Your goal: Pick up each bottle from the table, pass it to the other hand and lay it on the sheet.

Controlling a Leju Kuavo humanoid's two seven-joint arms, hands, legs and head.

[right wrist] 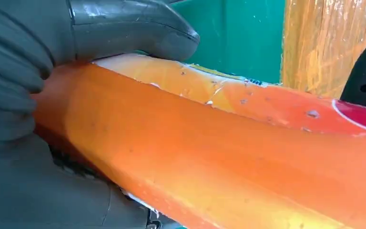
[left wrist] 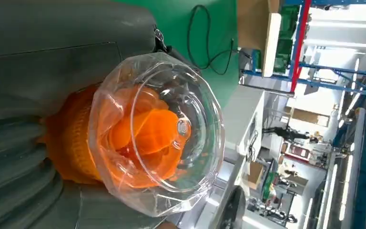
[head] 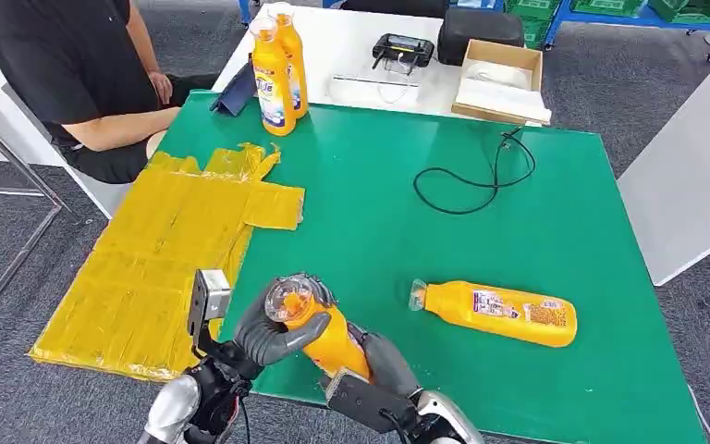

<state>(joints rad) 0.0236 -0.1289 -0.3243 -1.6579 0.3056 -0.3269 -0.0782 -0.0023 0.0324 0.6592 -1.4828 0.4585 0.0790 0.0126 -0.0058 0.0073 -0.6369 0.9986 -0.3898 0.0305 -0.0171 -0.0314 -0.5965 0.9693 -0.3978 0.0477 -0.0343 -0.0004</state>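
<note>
An orange bottle [head: 335,342] with a clear cap [left wrist: 157,133] hangs tilted over the table's near edge, cap toward me. My left hand [head: 273,331] wraps its fingers around the neck just below the cap. My right hand [head: 384,365] grips the lower body [right wrist: 219,157]. A second orange bottle [head: 499,313] lies on its side on the green table [head: 425,240], right of my hands. Two more bottles [head: 277,69] stand upright at the far edge. The yellow sheet [head: 166,250] covers the table's left side, beside my left hand.
A person in black [head: 83,74] sits at the far left corner by the sheet. A black cable [head: 476,176] loops on the far middle of the table. Behind, a white table carries a cardboard box [head: 499,81], a controller [head: 402,48] and a black case [head: 481,28].
</note>
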